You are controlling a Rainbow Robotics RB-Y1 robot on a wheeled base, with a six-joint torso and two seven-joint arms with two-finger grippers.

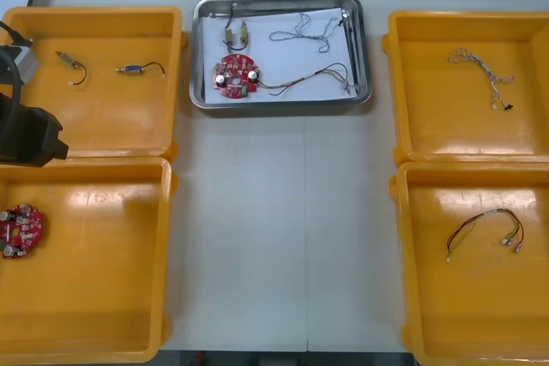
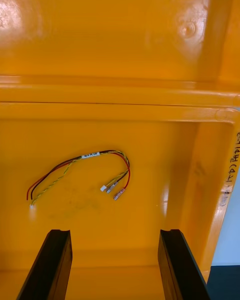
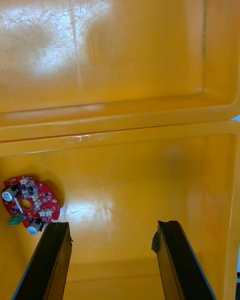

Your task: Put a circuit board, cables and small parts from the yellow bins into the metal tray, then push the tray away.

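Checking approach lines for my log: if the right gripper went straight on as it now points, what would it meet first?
The right gripper would probably meet the red and yellow cable on the yellow bin's floor, ahead between its open fingers; depth is unclear.

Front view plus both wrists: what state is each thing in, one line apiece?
left gripper: open, empty, above near left bin
right gripper: open, empty, above near right bin
metal tray: loaded with circuit board, cables, small metal parts
second circuit board: flat in near left bin
red and yellow cable: loose in near right bin
blue and white cable: loose in far right bin
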